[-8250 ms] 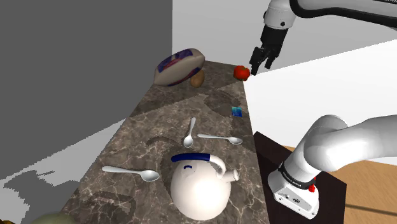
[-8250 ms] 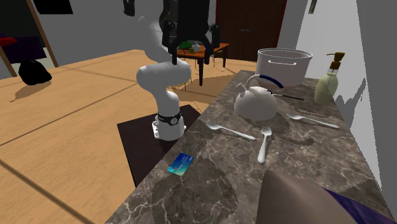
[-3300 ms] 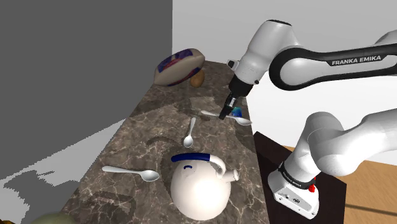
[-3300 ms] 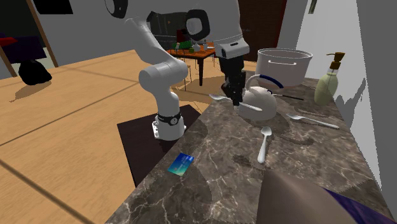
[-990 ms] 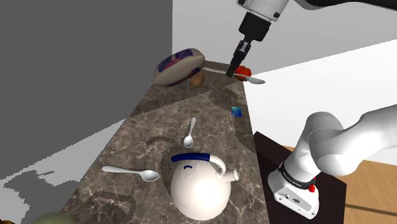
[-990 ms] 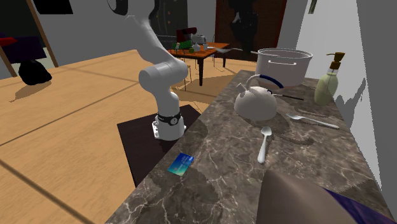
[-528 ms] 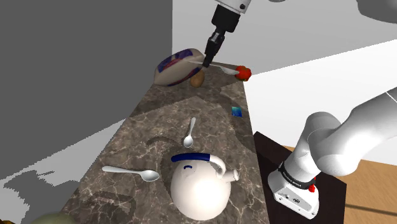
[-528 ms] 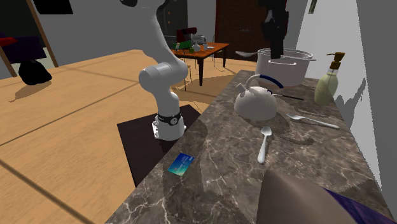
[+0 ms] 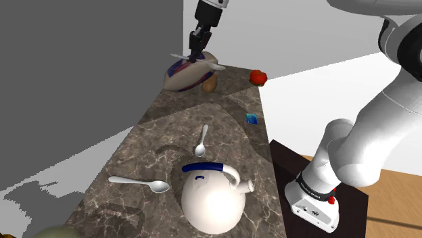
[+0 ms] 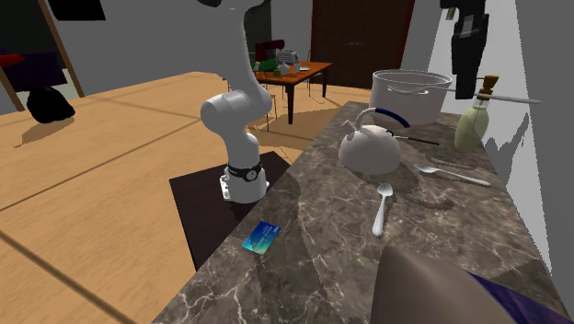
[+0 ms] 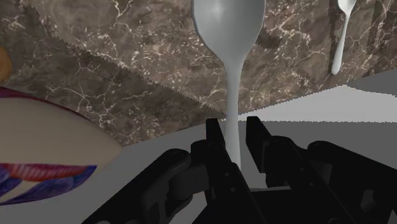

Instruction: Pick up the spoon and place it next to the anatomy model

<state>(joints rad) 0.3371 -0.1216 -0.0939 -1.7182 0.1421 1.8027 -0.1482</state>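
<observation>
Starting at the second exterior view's left, we have a small blue card [image 10: 262, 237] lying flat near the edge of the dark veined marble counter [image 10: 322, 276]. Next along stands the round white kettle with the dark blue handle [image 10: 371, 150], upright, and we cannot see inside it. A loose silver spoon [image 10: 382, 207] lies on the stone just in front of it. Behind the kettle sits the big grey pot with side handles [image 10: 411, 92]; from this angle its contents are hidden from us. To the right a second loose silver spoon [image 10: 451, 172] lies flat, and beyond it the olive-green soap bottle with the brown pump [image 10: 471, 127] stands upright by the wall.

Up high is the all-black gripper [image 10: 464, 85]. In the wrist view its fingers [image 11: 215, 137] are clenched on the handle of the held silver spoon [image 11: 230, 70], whose bowl points away over the marble. In the shoulder view we see that spoon carried level in the air, off the counter, right above the cream oval anatomy model with blue and red markings [image 9: 182, 74]. A brown rounded lump [image 9: 211, 84] sits just beside the model, and a small red object [image 9: 257, 77] is further right.
</observation>
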